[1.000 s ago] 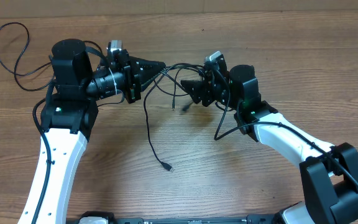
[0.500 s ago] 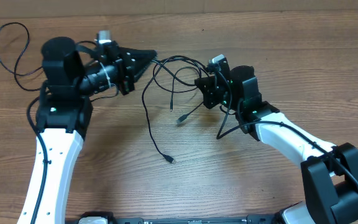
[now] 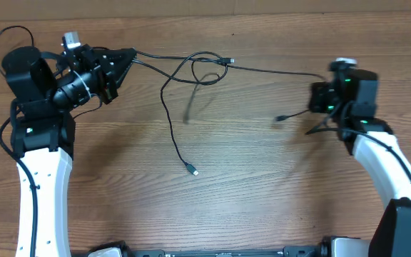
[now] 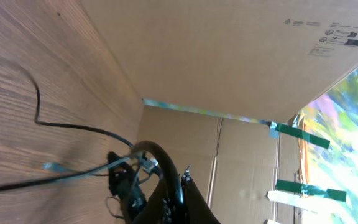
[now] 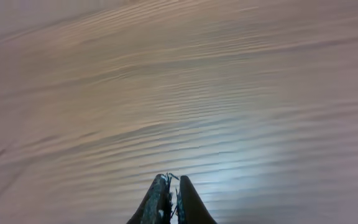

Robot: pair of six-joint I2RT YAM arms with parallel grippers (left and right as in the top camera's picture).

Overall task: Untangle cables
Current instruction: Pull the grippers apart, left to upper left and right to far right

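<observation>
The cables point(image 3: 195, 68) stretch across the far desk point(image 3: 262, 193), left gripper point(image 3: 128, 55) clenched on one end, right gripper point(image 3: 315, 98) clenched on the other.

Overhead: looks straight down on whole bench point(image 3: 248, 200). Left wrist: high, sideways along bench, sharing cables point(image 3: 168, 118) with overhead. Right wrist: close, down at bare wood.

Bright, even light — right wrist view motion-blurred, glare on table point(image 5: 247, 155)
</observation>
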